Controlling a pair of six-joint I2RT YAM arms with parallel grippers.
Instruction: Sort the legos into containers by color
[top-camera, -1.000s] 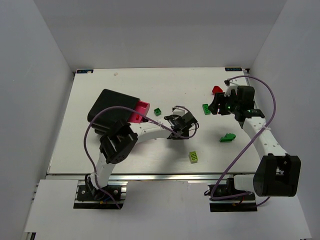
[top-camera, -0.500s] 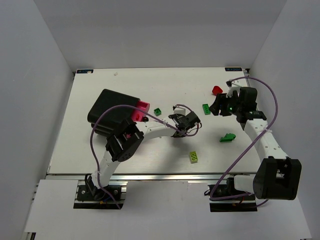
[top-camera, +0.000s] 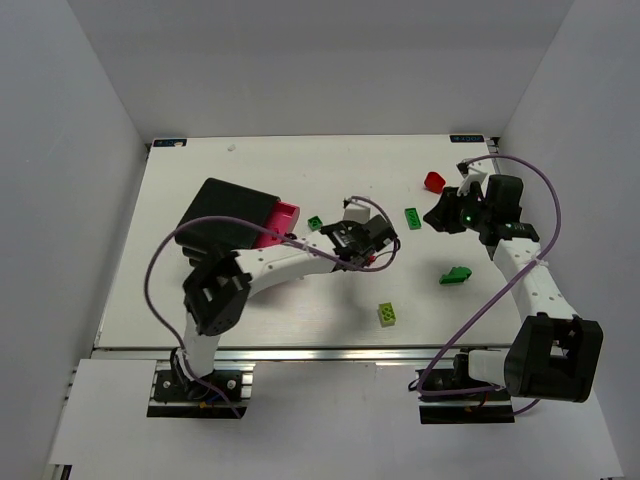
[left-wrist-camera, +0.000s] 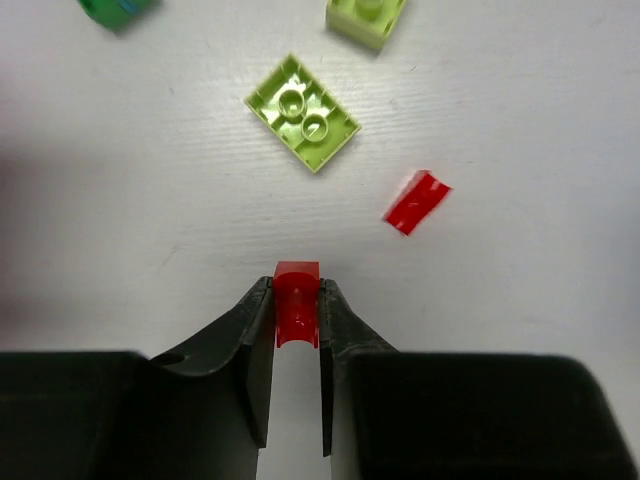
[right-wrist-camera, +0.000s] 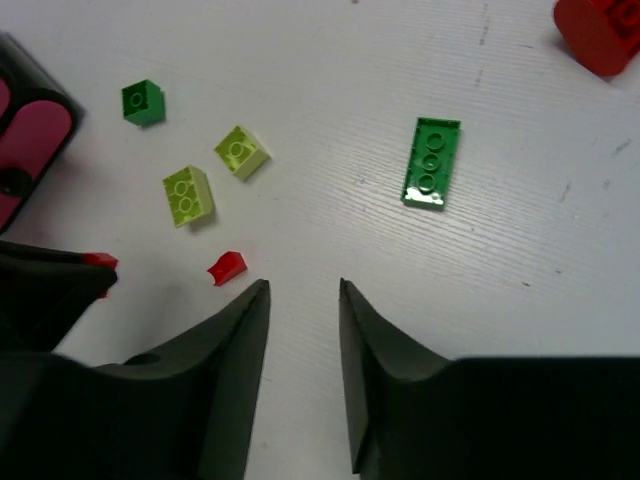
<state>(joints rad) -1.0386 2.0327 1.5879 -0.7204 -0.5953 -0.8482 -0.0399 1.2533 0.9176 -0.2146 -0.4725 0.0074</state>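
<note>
Lego (left-wrist-camera: 297, 305), red, pinched in left jaws (right parted)

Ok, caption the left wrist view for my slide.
Left gripper pinching a small red lego; lime lego and another red piece lie beyond.

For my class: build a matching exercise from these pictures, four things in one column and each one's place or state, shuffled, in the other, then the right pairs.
Things
1. left gripper
2. right gripper
3. long green brick
4. pink drawer

Place or state
A. sticks out of the black cabinet
B. fingers apart, nothing between them
C. lies flat on the table, studs down
D. shut on a small red brick

Pairs: 1-D, 2-B, 3-C, 4-A
</note>
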